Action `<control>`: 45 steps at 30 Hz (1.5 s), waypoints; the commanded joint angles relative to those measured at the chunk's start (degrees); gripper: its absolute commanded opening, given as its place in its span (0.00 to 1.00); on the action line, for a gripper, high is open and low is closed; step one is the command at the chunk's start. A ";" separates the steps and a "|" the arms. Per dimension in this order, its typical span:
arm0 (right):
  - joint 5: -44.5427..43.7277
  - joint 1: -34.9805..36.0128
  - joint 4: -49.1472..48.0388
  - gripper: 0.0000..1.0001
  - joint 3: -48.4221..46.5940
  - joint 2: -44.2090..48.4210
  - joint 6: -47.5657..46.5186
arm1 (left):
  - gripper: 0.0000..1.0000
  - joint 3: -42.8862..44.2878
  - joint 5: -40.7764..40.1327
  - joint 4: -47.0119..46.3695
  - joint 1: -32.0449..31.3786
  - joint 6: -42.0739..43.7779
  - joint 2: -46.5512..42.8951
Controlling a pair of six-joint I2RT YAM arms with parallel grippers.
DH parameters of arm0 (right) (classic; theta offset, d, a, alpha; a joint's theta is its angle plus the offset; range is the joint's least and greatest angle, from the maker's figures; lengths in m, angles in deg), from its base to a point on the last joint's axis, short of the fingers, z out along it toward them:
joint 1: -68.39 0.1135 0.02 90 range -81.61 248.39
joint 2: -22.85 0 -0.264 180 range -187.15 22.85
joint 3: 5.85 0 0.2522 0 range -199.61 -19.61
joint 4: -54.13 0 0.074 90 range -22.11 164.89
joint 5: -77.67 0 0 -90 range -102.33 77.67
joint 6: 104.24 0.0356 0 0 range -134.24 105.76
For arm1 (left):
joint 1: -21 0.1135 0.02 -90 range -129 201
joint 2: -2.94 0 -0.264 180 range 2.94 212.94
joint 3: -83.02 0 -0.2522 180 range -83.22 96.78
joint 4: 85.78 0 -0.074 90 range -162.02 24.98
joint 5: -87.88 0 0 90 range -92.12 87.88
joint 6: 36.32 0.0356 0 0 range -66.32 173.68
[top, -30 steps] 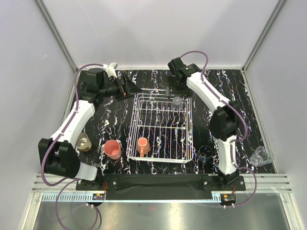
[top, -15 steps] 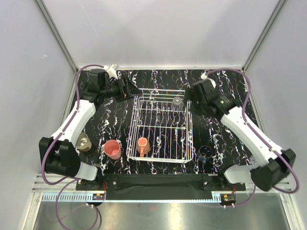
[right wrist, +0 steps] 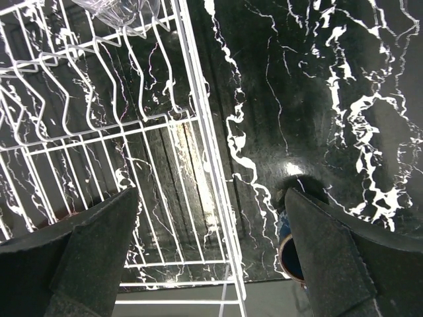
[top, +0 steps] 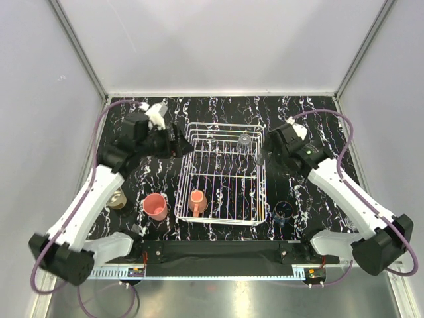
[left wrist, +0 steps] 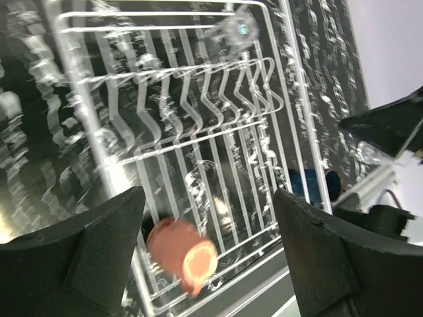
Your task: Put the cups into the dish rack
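The white wire dish rack (top: 218, 173) stands mid-table. An orange mug (top: 197, 201) lies in its near left corner and a clear glass (top: 245, 140) stands at its far right. A pink tumbler (top: 156, 207) and a cream cup (top: 117, 198) stand left of the rack. A dark blue cup (top: 283, 212) stands right of it. My left gripper (top: 175, 141) is open and empty over the rack's far left corner. My right gripper (top: 271, 156) is open and empty beside the rack's right wall. The second clear glass is hidden.
The left wrist view looks down the rack (left wrist: 198, 132) to the orange mug (left wrist: 182, 257), the clear glass (left wrist: 231, 32) and the blue cup (left wrist: 310, 185). The right wrist view shows the rack's right wall (right wrist: 198, 132) and the blue cup (right wrist: 291, 254). Grey walls enclose the table.
My right arm swung from the rack's far edge round to its right side. My left gripper moved slightly nearer to the viewer, staying by the rack's far left corner.
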 commanded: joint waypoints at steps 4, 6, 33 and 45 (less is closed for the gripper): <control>-2.76 0.09 2.03 1.00 2.05 4.63 1.31 | 0.85 -1.15 -11.48 9.46 0.42 0.64 -13.36; -1.71 0.09 1.95 1.00 2.40 4.28 0.97 | 0.85 -1.15 -13.51 12.52 0.42 0.38 -14.51; 12.00 0.09 -4.47 1.00 5.12 13.50 -2.90 | 0.80 -7.30 -42.35 25.56 28.54 -7.35 -1.43; 14.65 0.09 -5.44 1.00 6.44 14.82 -5.36 | 0.71 -14.86 -37.95 15.71 31.53 -13.33 10.08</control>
